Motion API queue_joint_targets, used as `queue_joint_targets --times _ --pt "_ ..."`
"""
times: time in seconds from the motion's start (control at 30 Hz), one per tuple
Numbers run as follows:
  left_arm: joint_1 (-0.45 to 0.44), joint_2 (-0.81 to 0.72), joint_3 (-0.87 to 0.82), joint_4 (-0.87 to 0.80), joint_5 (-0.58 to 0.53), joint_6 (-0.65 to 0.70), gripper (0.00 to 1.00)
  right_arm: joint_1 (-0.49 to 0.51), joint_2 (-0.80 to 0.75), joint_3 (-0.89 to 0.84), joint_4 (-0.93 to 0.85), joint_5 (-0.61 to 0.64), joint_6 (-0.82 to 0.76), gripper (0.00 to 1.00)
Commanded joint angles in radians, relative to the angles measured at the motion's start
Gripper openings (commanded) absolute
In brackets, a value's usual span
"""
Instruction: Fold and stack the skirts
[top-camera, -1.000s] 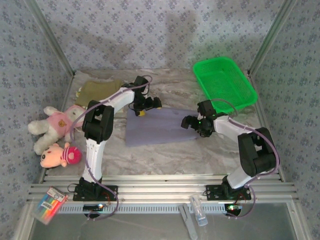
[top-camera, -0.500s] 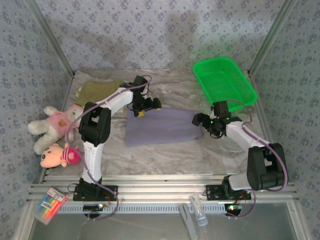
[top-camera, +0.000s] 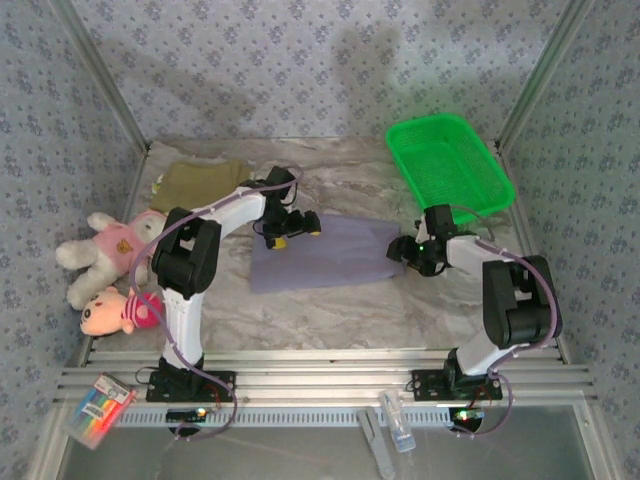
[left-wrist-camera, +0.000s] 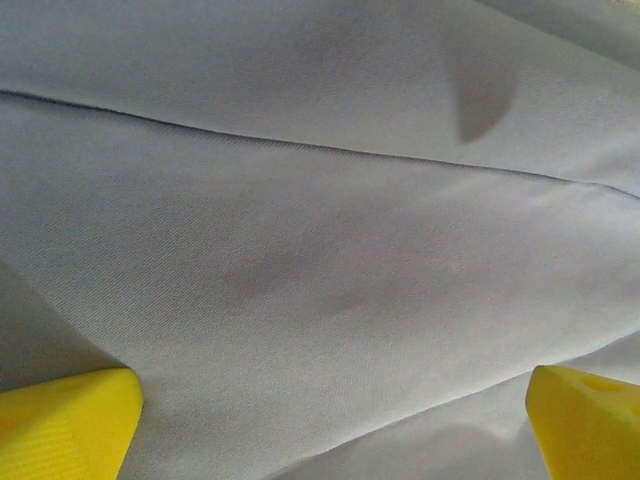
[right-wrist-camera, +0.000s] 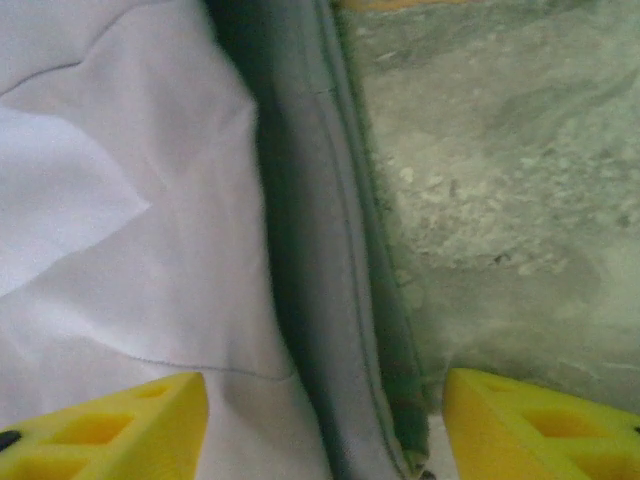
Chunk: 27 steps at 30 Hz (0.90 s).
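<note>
Judging progress: early, by look of it. Lavender skirt (top-camera: 330, 262) lay spread flat at table centre. Olive-khaki skirt (top-camera: 200, 182) sat apart at 10 o'clock, fold state unclear; no stack yet. Left gripper (top-camera: 297, 232) stood wide over lavender cloth's 11 o'clock corner, holding nothing. Right gripper (top-camera: 402, 250) at 3 o'clock hem, fingers apart astride edge, not yet pinching.
</note>
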Motion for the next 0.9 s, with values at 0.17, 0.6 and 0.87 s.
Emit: queue_joint_targets --times 0.17,0.6,0.87 --pt "0.0 0.03 -0.034 -0.014 -0.04 -0.002 1.0 0.011 0.079 0.032 0.097 -0.113 0.058 0.55" --pt "0.001 0.035 -0.04 -0.015 -0.044 0.005 1.0 0.022 0.027 -0.028 0.167 -0.145 0.116 0.37" --pt "-0.001 0.018 -0.071 -0.001 -0.041 -0.001 1.0 0.02 -0.012 -0.023 0.053 0.033 0.099 0.08"
